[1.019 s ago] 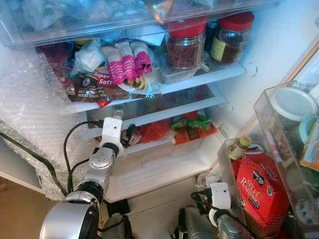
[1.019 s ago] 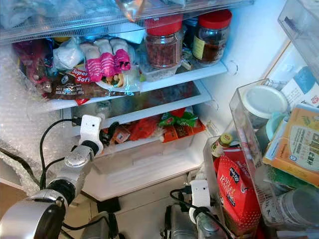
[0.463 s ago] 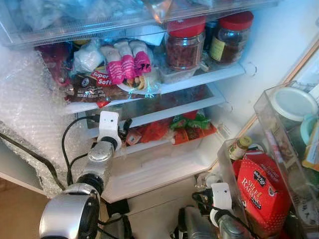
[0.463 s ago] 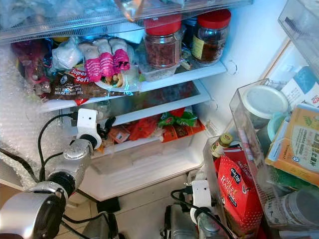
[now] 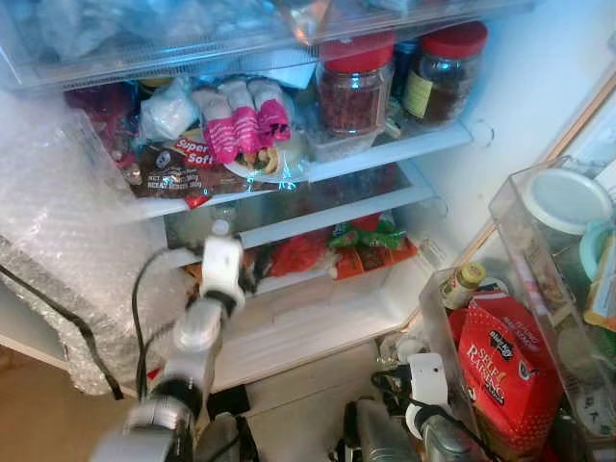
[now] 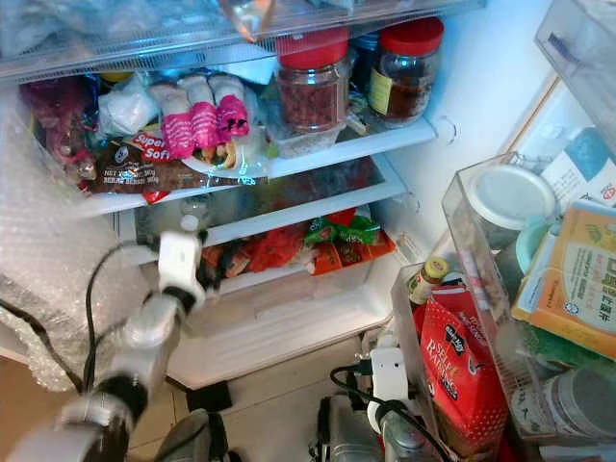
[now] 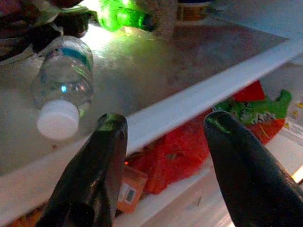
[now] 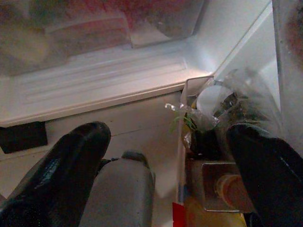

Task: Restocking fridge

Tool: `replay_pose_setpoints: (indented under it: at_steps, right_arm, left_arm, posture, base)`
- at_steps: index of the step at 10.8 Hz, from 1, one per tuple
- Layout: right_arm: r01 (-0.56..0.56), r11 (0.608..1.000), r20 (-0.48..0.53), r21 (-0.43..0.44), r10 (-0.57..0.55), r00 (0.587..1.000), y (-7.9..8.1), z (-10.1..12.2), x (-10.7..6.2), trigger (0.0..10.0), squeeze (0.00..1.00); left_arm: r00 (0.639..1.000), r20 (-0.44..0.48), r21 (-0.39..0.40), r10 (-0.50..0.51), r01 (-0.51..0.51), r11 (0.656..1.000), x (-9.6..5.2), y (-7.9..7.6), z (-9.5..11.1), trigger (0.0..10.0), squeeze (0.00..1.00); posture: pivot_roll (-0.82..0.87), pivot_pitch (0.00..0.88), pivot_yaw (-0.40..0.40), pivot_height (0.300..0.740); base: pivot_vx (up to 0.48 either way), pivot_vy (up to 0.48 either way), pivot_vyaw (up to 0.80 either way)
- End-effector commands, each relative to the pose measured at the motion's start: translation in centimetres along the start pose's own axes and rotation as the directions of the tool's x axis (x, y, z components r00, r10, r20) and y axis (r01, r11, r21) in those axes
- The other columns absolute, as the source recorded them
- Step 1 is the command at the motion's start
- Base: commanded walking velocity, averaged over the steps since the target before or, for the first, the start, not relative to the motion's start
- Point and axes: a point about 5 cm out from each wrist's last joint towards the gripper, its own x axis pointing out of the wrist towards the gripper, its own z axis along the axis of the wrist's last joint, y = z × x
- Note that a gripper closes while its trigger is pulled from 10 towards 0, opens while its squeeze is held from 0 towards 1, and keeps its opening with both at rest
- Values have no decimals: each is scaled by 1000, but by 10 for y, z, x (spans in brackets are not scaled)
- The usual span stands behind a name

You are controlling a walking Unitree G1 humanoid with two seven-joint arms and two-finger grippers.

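Open fridge [image 5: 452, 207], stocked.

Middle glass shelf [image 7: 199, 94]: one clear water bottle [image 7: 64, 90], white cap, lying on its side near the front edge; a green bottle [image 7: 124, 16] behind it.

Left gripper [image 7: 163, 142]: raised before that shelf's edge, fingers apart, empty, bottle just beyond its tips.

Right gripper [image 8: 165, 175]: low by the door bin [image 5: 539, 289], fingers apart, empty.

Top shelf: two red-lidded jars [image 5: 358, 85], wrapped bread [image 5: 183, 164].

Drawer below: red and green packets [image 5: 337, 248].
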Motion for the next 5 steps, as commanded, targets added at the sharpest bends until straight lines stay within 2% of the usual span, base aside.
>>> replay_pose_setpoints:
  at_steps: [1,3,5]
  right_arm:
    - [5,1000,-35,9,-5,999,-1,-9,-3,10000,0]
    - [6,1000,-45,9,-5,999,0,-11,-3,10000,0]
    - [2,1000,-63,3,-2,998,0,-13,-3,10000,0]
  left_arm:
    - [1000,21,21,-20,19,1000,-3,-2,2,10000,0]
    - [999,46,38,0,-2,999,-12,2,4,10000,0]
    - [999,34,15,5,-5,1000,-23,0,0,10000,0]
  posture:
    - [-216,168,-3,647]
    - [-215,159,1,647]
    - [-209,140,4,647]
  base:
    - [0,0,0]
    - [0,0,0]
    - [0,0,0]
